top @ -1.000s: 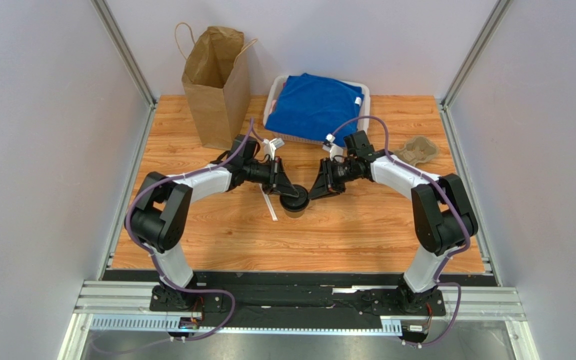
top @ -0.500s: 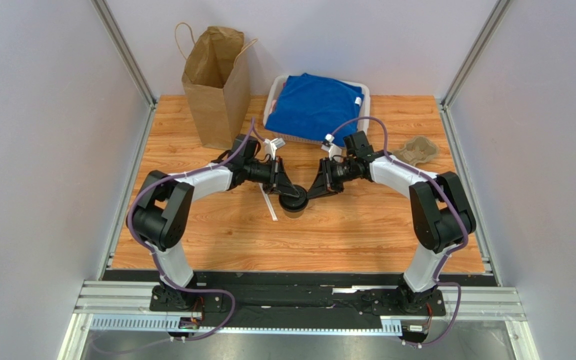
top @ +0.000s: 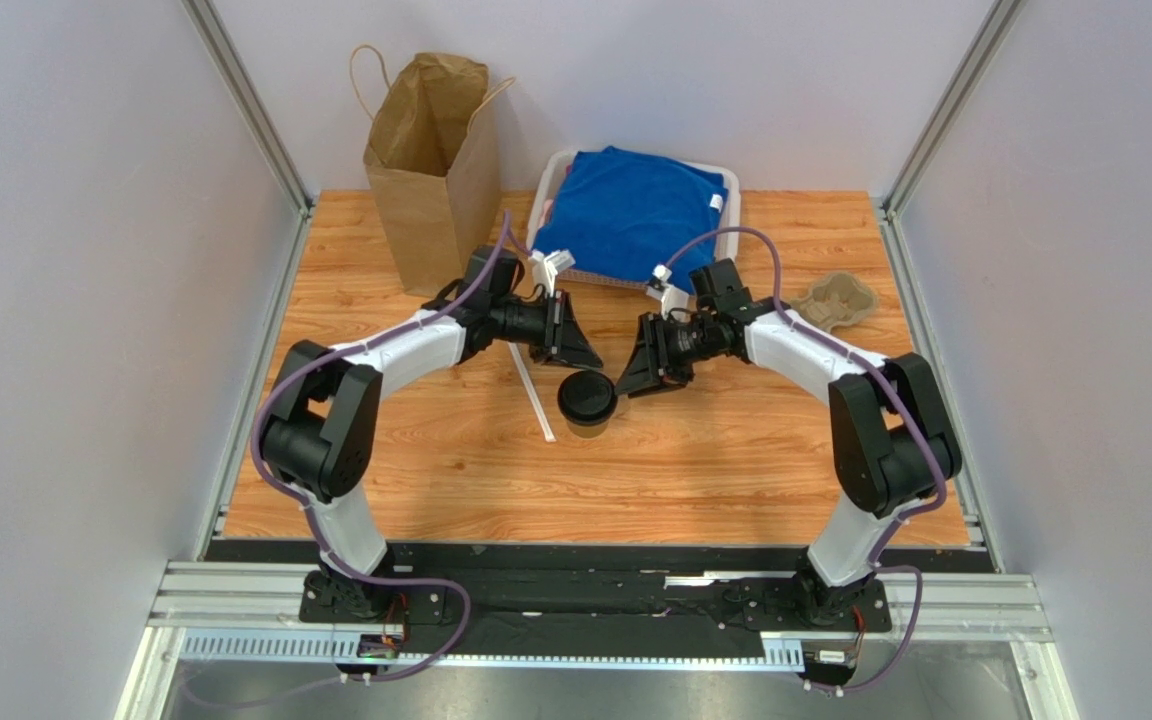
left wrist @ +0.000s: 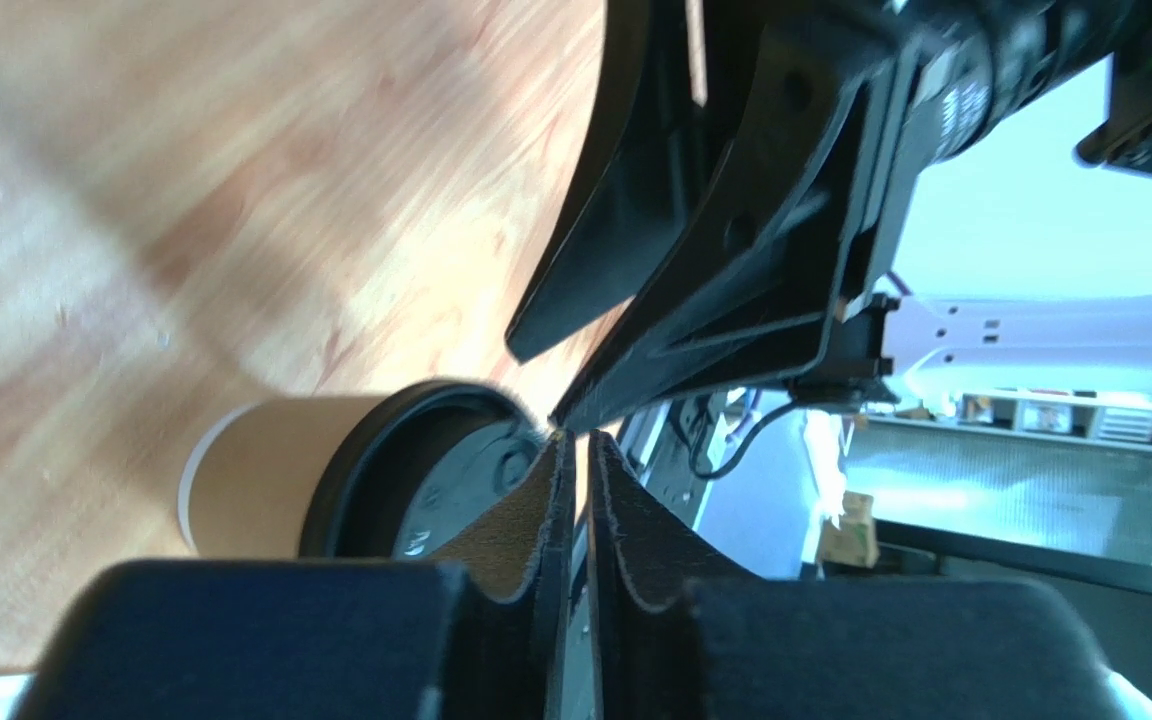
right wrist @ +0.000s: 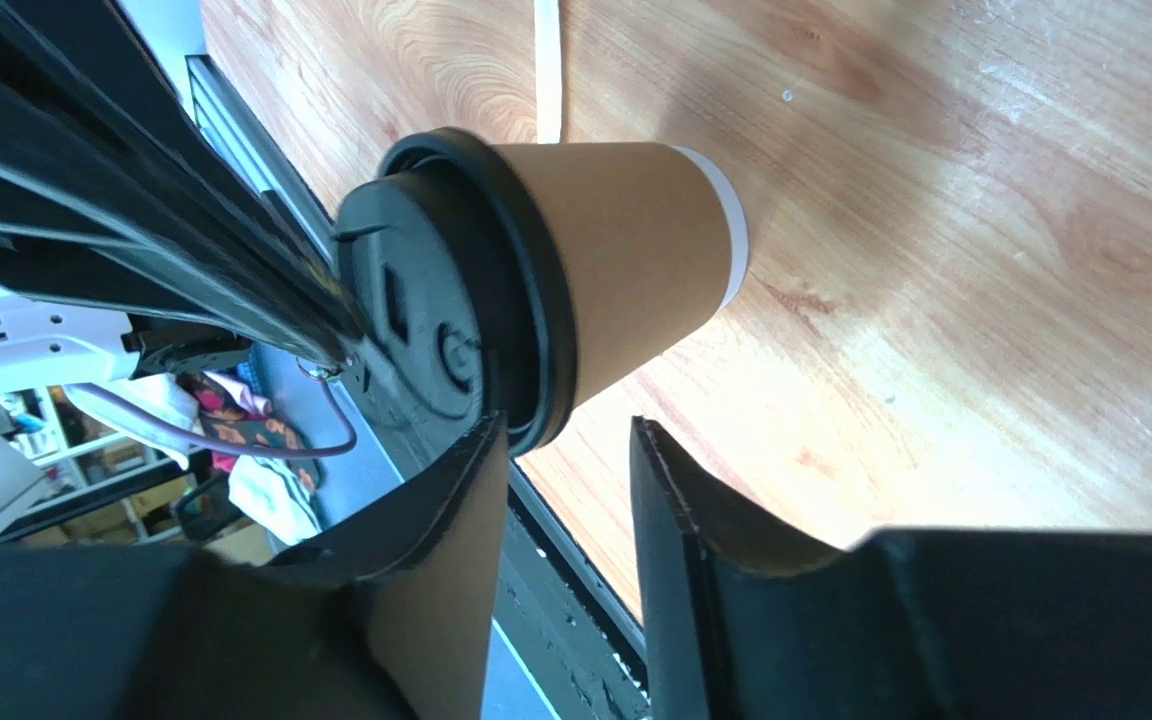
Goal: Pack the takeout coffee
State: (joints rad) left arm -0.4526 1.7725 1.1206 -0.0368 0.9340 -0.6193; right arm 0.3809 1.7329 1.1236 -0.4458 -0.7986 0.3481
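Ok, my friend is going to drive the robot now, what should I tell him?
Left fingers: shut, empty, apart from the cup.
Right fingers: open, nothing between them, tips right beside the lid's rim.
The small kraft-brown paper cup stands upright on the wooden table between the arms.
Done: the round black plastic lid is on.
Left: the cup is not packed. It probably goes in the tall brown paper bag at the back left. The grey pulp cup carrier sits at the right.
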